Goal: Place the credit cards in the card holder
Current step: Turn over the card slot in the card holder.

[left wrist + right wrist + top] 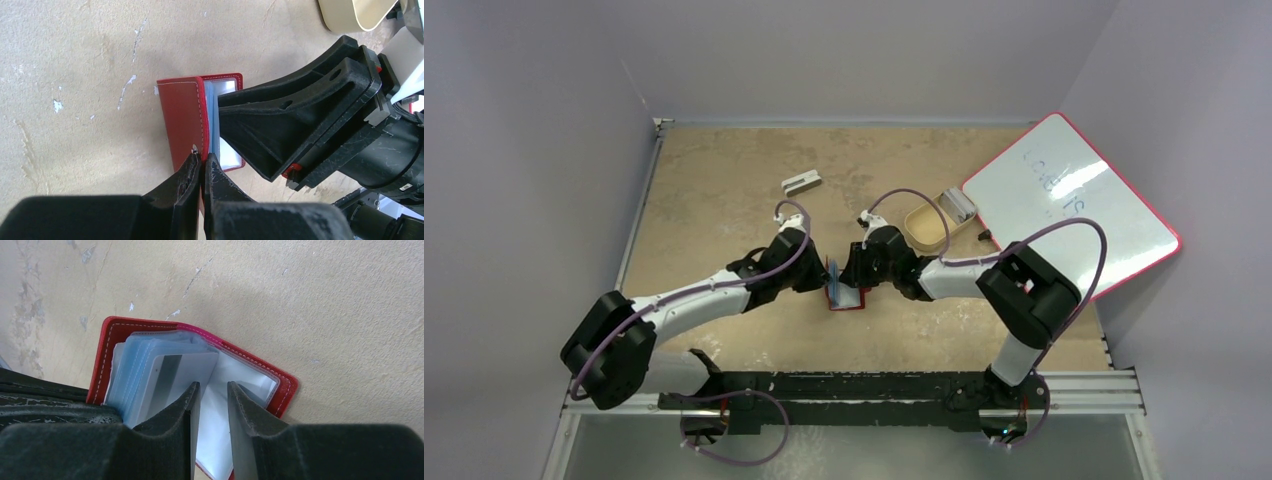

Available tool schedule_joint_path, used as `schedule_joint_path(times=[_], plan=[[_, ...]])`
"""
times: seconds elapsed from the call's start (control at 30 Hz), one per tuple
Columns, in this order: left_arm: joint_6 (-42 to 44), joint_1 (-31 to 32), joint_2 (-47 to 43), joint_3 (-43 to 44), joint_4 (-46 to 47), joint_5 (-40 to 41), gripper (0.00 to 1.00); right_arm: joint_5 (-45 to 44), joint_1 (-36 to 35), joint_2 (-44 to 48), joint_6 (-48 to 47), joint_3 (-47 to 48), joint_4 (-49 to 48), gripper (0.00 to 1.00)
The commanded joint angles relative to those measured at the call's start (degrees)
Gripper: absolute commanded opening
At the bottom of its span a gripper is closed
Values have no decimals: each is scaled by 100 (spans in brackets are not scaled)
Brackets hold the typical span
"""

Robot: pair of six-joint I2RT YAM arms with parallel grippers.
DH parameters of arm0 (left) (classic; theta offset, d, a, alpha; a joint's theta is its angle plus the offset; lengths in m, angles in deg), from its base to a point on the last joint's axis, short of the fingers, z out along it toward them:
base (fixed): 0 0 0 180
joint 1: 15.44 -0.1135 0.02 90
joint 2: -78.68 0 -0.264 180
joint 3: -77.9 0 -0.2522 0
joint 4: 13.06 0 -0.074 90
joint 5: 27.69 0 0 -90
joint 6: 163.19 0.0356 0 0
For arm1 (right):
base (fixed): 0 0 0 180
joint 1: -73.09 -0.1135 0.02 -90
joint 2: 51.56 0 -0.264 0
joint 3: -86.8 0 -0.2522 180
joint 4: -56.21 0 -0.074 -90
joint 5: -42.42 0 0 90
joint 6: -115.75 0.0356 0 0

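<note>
Closest to the lens, the left gripper [202, 164] is clamped flat on the free edge of the card holder [182, 117], right beside its small snap button. It pinches the red cover and stands it upright, which looks meant to hold the wallet open so the inner sleeves are reachable from the right. The card holder lies on the table [75, 75] midway between the two wrists, well to the near left of the tan tray [927, 228].

From the right, the right gripper [214, 387] reaches into the open fold. Its fingers are a narrow gap apart, and only pale plastic shows between them, so it seems to grip nothing. Just left of that gap a credit card [182, 365], pale with a grey stripe, sits among the bluish clear sleeves. Whether it is fully seated I cannot tell, since the fingers hide its near end. My guess is that the step in hand is pressing this card home.
</note>
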Motion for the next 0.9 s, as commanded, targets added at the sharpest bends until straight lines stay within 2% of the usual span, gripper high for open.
schedule_joint_path(times=[0.0, 0.4, 0.7, 0.87], plan=[[-78, 20, 177, 54, 206, 48, 0, -156, 23, -223, -87, -84, 336, 30], [-41, 79, 672, 197, 131, 139, 0, -562, 109, 392, -70, -170, 744, 37], [-126, 90, 420, 217, 20, 229, 0, -1012, 538, 1552, -316, -315, 1632, 40], [-308, 84, 190, 82, 37, 331, 0, -967, 932, 1872, -921, 98, 2076, 44]])
